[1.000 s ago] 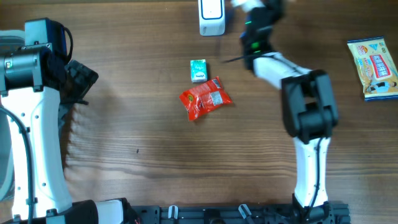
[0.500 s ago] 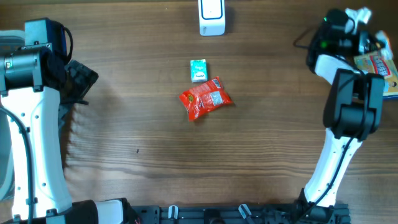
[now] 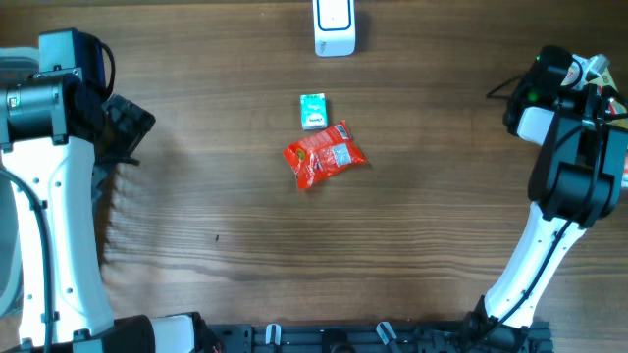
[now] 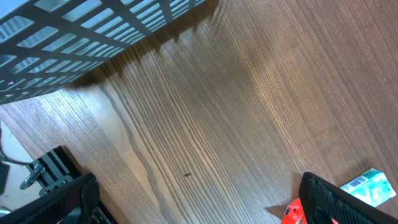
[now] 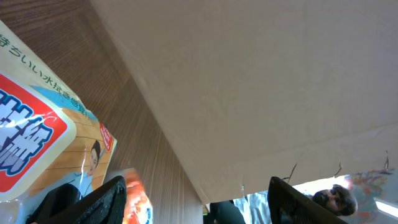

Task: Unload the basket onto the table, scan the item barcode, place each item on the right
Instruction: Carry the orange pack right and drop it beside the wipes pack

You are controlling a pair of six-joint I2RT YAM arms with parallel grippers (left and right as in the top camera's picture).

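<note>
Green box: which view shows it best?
Overhead. The green box is whole and unobstructed there, just above the red packet. Left wrist catches only part of it, low at the right edge of the frame. Right wrist doesn't show it.

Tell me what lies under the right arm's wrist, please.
A yellow packet of cleaning wipes with a red label lies there on the wooden table. From overhead the right arm covers nearly all of it.

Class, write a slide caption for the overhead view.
Red packet and small green box lie mid-table; white scanner stands at the far edge.
</note>
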